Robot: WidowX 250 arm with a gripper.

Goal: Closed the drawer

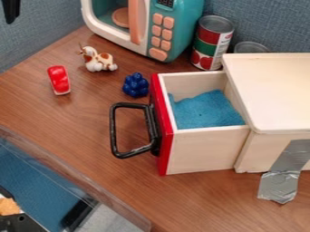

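Woodgrain tabletop [57, 118] is running beneath everything I'm watching. At the upper left, the gripper [11, 10] is hanging near the wall, and I'm not managing to tell whether it's spread or pressed together. Near the centre, the black handle [113, 129] is jutting from the drawer [203, 152], which is standing open at the box's [275, 93] left side. I'm worrying about an off-centre push skewing and jamming the drawer, the blue cloth [205, 111] snagging, or excess force peeling the tape [279, 181].
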